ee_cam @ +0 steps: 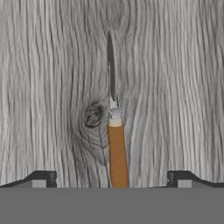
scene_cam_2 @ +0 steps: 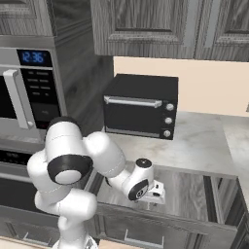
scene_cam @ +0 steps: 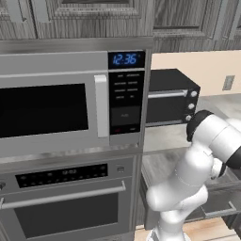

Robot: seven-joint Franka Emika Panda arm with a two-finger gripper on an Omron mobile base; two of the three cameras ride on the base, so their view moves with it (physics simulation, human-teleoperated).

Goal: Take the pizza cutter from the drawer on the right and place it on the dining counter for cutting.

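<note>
So the end effector is hovering over the open drawer, pointing down into it, and its two tips sit wide apart with nothing between them. In the hand view the pizza cutter lies flat on the grey wood-grain drawer floor, pretty much centred between the tips. Its brown handle is at the end closest to the camera and the wheel blade is seen edge-on, stretching away toward the top of that view.

The bit that matters: the cutter's long axis runs straight up the view, while the tips are spread left and right of it. So the closing direction crosses the handle, which looks like the lineup you'd want. I'd guess the next move is just a straight drop onto the handle and a squeeze, no wrist twist needed. The tips are clearly above the cutter, not touching it yet.
</note>
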